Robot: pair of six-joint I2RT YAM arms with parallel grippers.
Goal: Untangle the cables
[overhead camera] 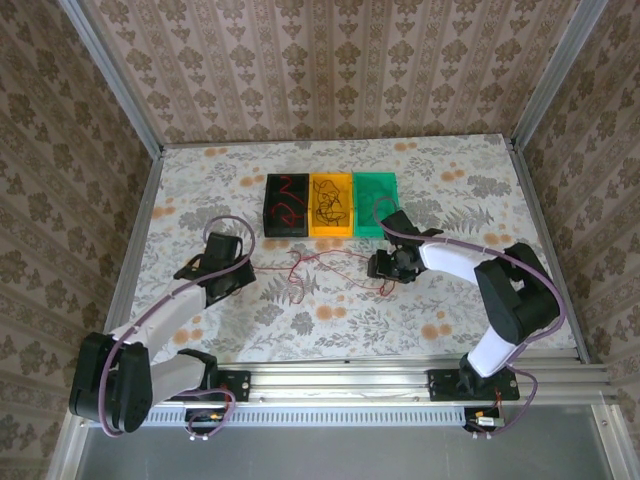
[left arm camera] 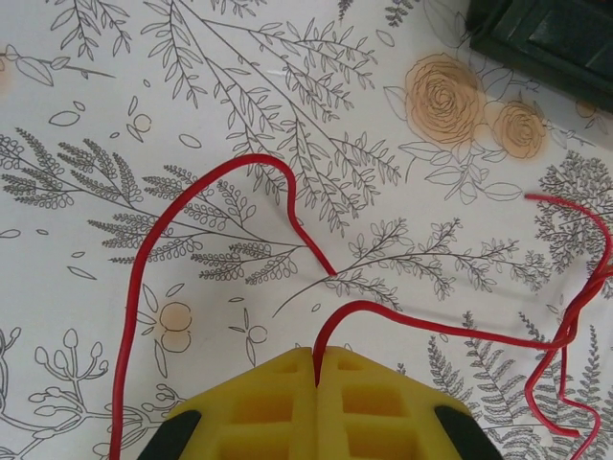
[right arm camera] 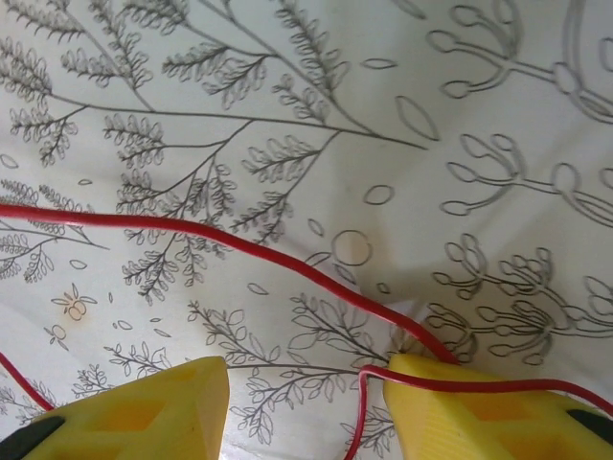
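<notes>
Toward the bottom of the overhead frame both arms reach up from their bases onto the flowered table (overhead camera: 450, 180), and at mid-frame the left gripper (overhead camera: 228, 268) and right gripper (overhead camera: 386, 265) sit at either end of a loose tangle of red cables (overhead camera: 322, 264) that squiggles between them. Seen from the left wrist, the yellow fingers (left arm camera: 268, 412) are clenched flat together with a red cable pinched in the seam at their tips; from there it arcs in a big loop to the left and trails off to a knotted-looking bunch at the right edge. Seen from the right wrist, the jaws stand apart and released, a cable crossing the cloth and running over the tip of the right-hand finger (right arm camera: 479, 407) without being pinched. Farther up the overhead frame sit three trays side by side: a black tray (overhead camera: 268, 205) with a red wire in it, an orange tray (overhead camera: 316, 205) with a black wire, and a green tray (overhead camera: 390, 210) whose contents are too faint to tell. By my judgement two cables look sorted, and these tangled ones remain to be straightened and placed.
</notes>
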